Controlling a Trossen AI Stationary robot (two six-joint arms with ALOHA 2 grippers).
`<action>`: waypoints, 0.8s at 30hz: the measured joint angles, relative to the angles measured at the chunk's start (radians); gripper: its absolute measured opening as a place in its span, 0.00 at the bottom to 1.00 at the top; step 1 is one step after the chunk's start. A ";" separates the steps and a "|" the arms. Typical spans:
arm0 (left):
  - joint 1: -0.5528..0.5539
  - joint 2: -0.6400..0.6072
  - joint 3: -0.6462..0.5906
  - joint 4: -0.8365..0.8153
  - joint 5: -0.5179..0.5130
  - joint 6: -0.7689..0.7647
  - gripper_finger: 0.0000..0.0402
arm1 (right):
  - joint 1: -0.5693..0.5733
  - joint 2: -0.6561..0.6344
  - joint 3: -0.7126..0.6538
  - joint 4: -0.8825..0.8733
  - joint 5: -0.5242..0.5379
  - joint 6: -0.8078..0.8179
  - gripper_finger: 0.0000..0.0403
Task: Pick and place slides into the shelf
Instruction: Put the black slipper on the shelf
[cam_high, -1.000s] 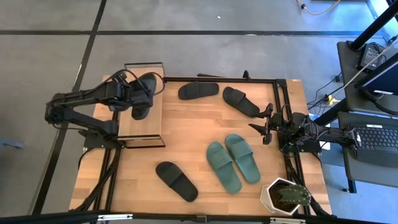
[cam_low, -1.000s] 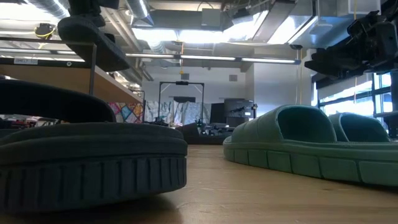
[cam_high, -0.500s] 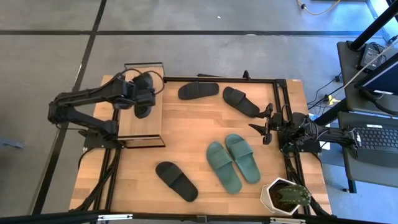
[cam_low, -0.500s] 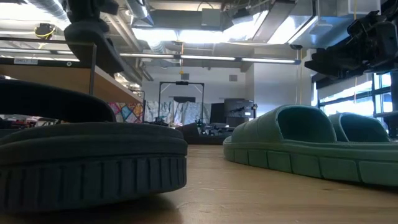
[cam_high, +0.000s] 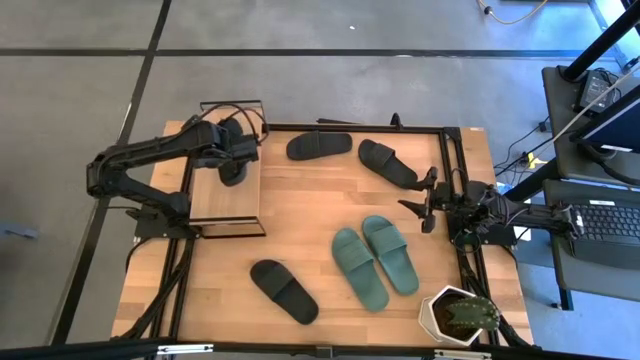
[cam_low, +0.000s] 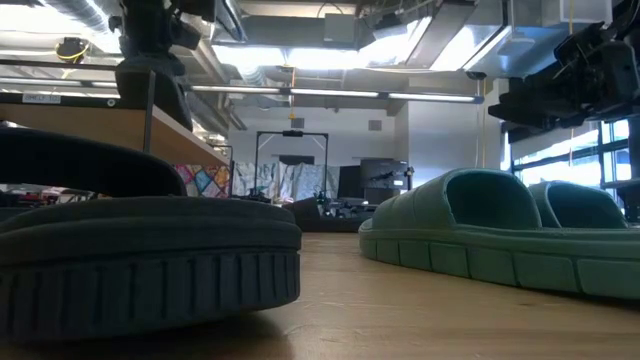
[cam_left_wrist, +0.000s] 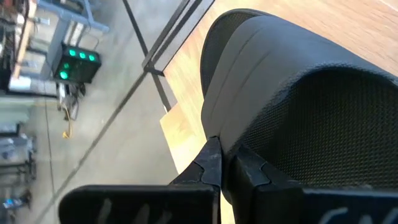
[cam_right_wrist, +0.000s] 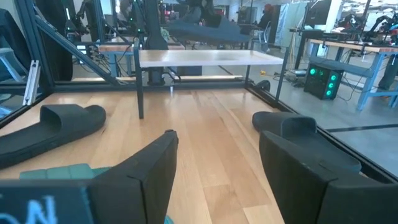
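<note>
My left gripper (cam_high: 224, 146) (cam_left_wrist: 225, 155) is shut on a black slide (cam_high: 235, 163) (cam_low: 150, 85) over the far end of the shelf (cam_high: 226, 195), a light top board on a thin black frame at the table's left. The slide's lower end is close over the board (cam_low: 90, 122); I cannot tell whether it touches. Two more black slides (cam_high: 319, 145) (cam_high: 388, 162) lie at the far side and one (cam_high: 284, 291) at the near side. A teal pair (cam_high: 375, 260) (cam_low: 480, 235) lies right of centre. My right gripper (cam_high: 428, 200) (cam_right_wrist: 217, 155) waits open at the right edge. My left gripper pinches the slide's side edge (cam_left_wrist: 214, 127) between its two shut fingers, just where the textured strap (cam_left_wrist: 323, 124) meets the sole. The fingers slant down at it from the table's left. The slide hangs tilted below them, over the shelf's top board.
A potted cactus (cam_high: 458, 315) stands at the near right corner. A black frame rail (cam_high: 350, 127) runs along the far edge and down the right side. Bare wood lies between the shelf and the teal pair.
My left gripper has moved toward the far edge and slightly down over the shelf, rolling its wrist, still shut on the black slide. The slide has turned and tipped steeper, so it looks shorter from above and narrower in the low view.
</note>
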 joint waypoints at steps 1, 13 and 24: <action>0.006 0.000 0.000 0.000 0.004 -0.016 0.00 | 0.000 0.003 0.000 0.000 0.000 0.000 0.56; 0.021 0.032 0.001 0.000 0.020 -0.079 0.00 | 0.000 0.034 0.000 0.002 0.001 -0.002 0.56; 0.021 0.091 0.001 0.000 0.041 -0.047 0.01 | 0.000 0.035 0.000 0.001 0.001 -0.001 0.56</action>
